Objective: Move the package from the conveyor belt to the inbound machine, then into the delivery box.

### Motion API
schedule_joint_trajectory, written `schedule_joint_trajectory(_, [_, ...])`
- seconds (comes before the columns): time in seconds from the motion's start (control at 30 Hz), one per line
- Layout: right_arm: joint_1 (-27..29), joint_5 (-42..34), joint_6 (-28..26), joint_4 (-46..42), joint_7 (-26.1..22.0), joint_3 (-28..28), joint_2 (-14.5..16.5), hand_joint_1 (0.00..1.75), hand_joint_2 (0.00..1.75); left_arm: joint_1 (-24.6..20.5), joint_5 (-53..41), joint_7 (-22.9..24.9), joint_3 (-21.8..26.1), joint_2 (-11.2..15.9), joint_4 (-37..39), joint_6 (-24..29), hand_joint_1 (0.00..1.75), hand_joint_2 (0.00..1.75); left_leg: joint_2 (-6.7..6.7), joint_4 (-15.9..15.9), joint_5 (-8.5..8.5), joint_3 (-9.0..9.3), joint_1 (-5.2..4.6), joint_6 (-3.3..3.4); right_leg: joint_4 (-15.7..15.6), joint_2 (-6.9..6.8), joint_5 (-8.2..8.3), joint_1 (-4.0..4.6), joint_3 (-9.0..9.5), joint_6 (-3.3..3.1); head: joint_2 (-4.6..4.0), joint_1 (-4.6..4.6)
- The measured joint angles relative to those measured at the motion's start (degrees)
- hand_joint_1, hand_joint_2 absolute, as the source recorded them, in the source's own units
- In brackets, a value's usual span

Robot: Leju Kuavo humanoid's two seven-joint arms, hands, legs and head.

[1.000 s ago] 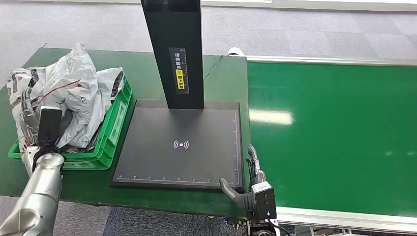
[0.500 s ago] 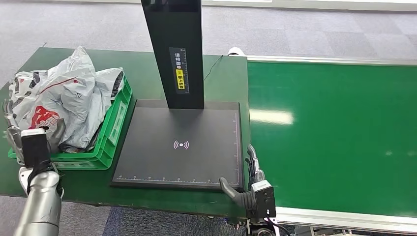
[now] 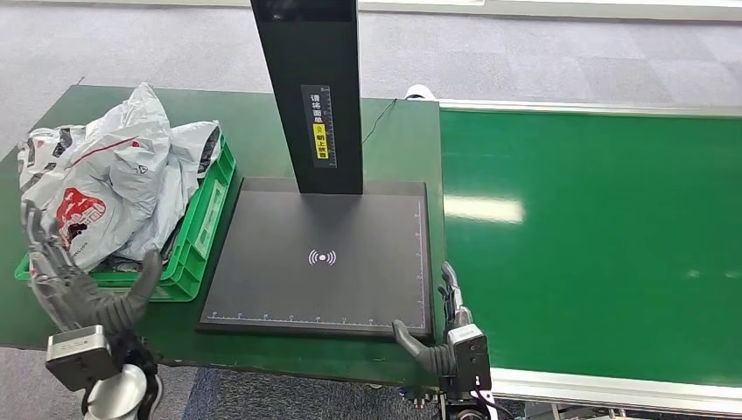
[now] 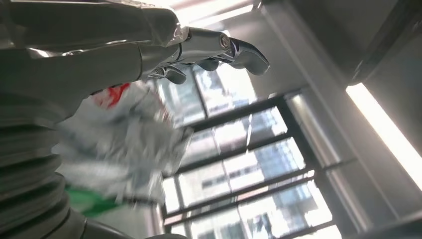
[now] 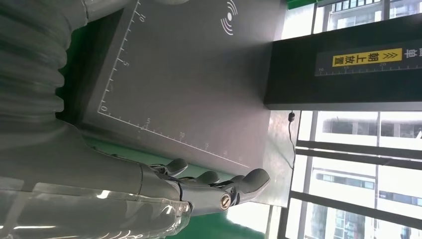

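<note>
- Nearest you in the head view, the left hand (image 3: 83, 293) stands at the table's (image 3: 262, 350) front left corner, its back toward the camera, fingers spread wide, thumb out toward the scanner; it holds nothing.
- Your right hand (image 3: 442, 332) hangs at the table's front edge, just off the scanner's near right corner, in the gap beside the belt (image 3: 595, 245). Its fingers are loosely extended and apart, thumb pointing toward the scanner, and it grips nothing.
- In the right wrist view you see that hand (image 5: 199, 186) lying along the scanner plate's (image 5: 189, 84) ruled edge, fingers straight, close to the plate; whether they touch it you cannot tell.
- Just behind the left hand sits the green crate (image 3: 197, 236), on the table's left side, beside the scanner.
- The package (image 3: 105, 188), a grey-white plastic bag with red print, lies in the crate, heaped above the rim and spilling over its left edge. The left fingertips overlap it in the head view, but contact is not clear.
- The left wrist view is blurred; you can make out the bag (image 4: 124, 144) and a green patch beyond the open left hand (image 4: 199, 55).
- The scanner (image 3: 324, 258), a dark flat plate with a white wireless mark, fills the table's middle.
- Farther back its black post (image 3: 311, 96) rises with a yellow label, and a thin cable (image 3: 378, 118) runs behind it.
- The green belt stretches away on the right.
</note>
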Motion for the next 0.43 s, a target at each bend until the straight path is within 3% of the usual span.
schedule_joint_trajectory(0.23, [0.23, -0.02, 0.33, 0.03, 1.01, 0.42, 0.10, 0.00, 1.75, 3.25, 1.12, 1.18, -9.46, -4.97, 8.52, -16.31, 0.00, 1.75, -0.01, 0.00, -0.01, 0.00, -0.06, 0.02, 0.00, 0.00, 0.01, -0.06, 0.04, 0.02, 0.00, 0.02])
schedule_joint_trajectory(0.33, [-0.16, -0.02, 1.01, 0.23, 1.64, 0.72, 0.38, 0.00, 1.75, 3.75, 3.13, 1.02, -12.03, -7.82, 14.12, -23.78, 0.00, 1.75, -0.01, 0.01, -0.03, 0.00, -0.09, 0.05, -0.01, 0.00, 0.01, -0.10, 0.02, 0.02, 0.00, 0.00])
schedule_joint_trajectory(0.43, [-0.44, 0.05, 1.34, 0.36, 1.86, 1.36, 0.77, 0.00, 1.75, 3.70, 3.28, 1.68, -13.30, -9.81, 18.93, -27.63, 0.00, 1.75, -0.01, 0.01, -0.03, 0.00, -0.08, 0.05, -0.01, 0.00, 0.01, -0.09, 0.02, 0.02, 0.00, 0.00])
